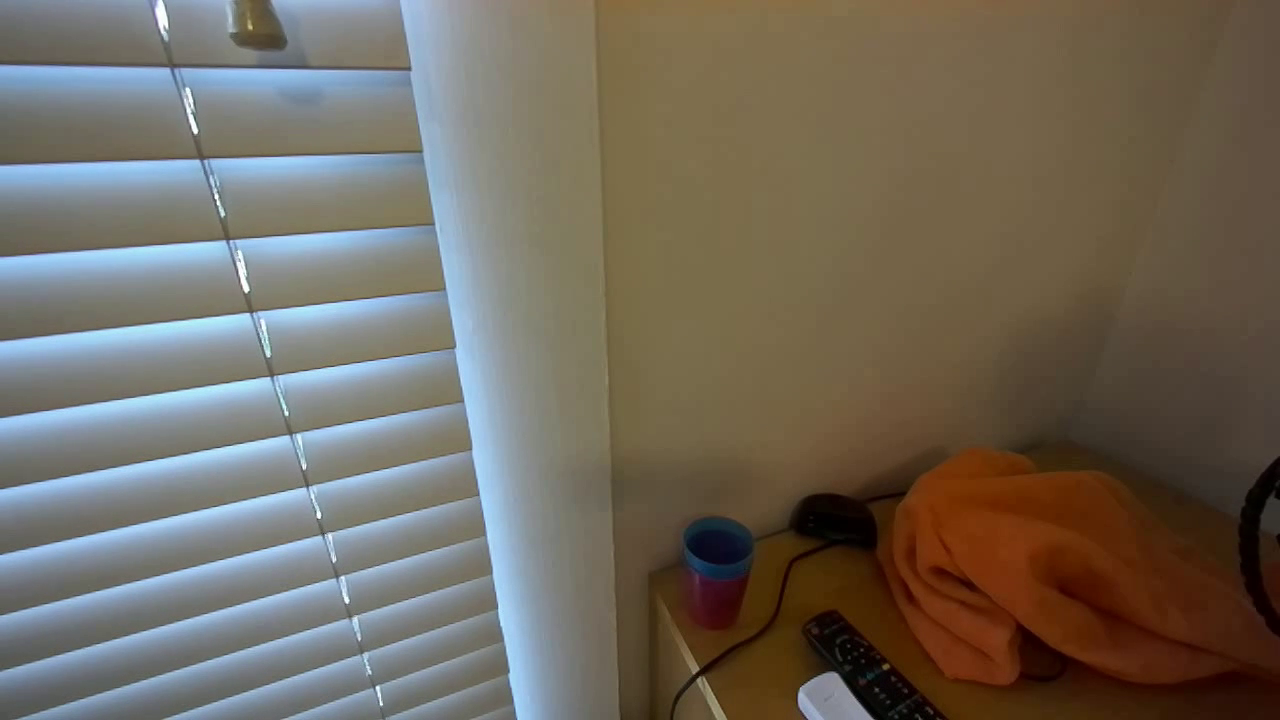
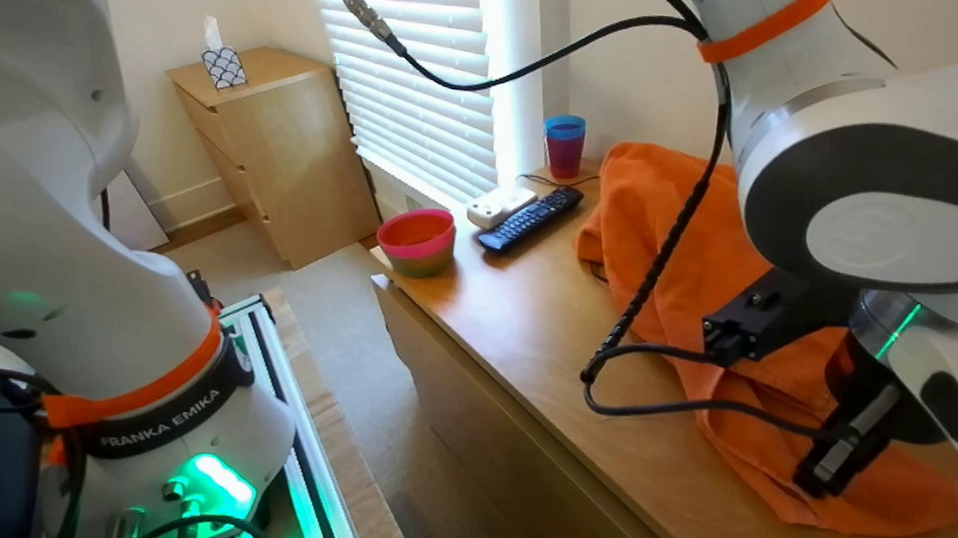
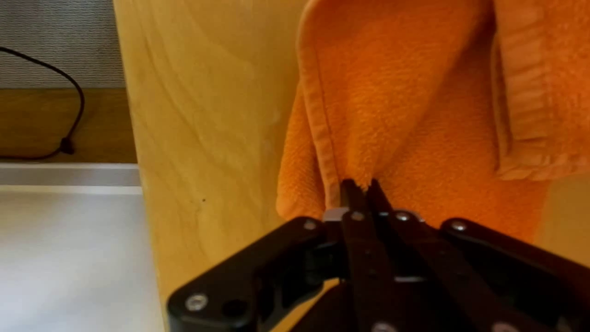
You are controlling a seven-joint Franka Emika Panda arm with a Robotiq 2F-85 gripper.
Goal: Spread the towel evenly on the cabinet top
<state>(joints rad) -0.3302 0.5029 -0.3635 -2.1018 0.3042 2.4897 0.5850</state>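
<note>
Towel (image 3: 410, 120) (rumpled), pinched by end effector (image 3: 361, 184)

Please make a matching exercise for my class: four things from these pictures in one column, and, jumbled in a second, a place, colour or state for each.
Things:
1. towel
2. gripper
3. tissue box
4. remote

Descriptions:
A. on the farther cabinet
B. orange and wrinkled
C. black, dotted with buttons
D. shut on a fold of cloth

Pairs: 1-B; 2-D; 3-A; 4-C
</note>
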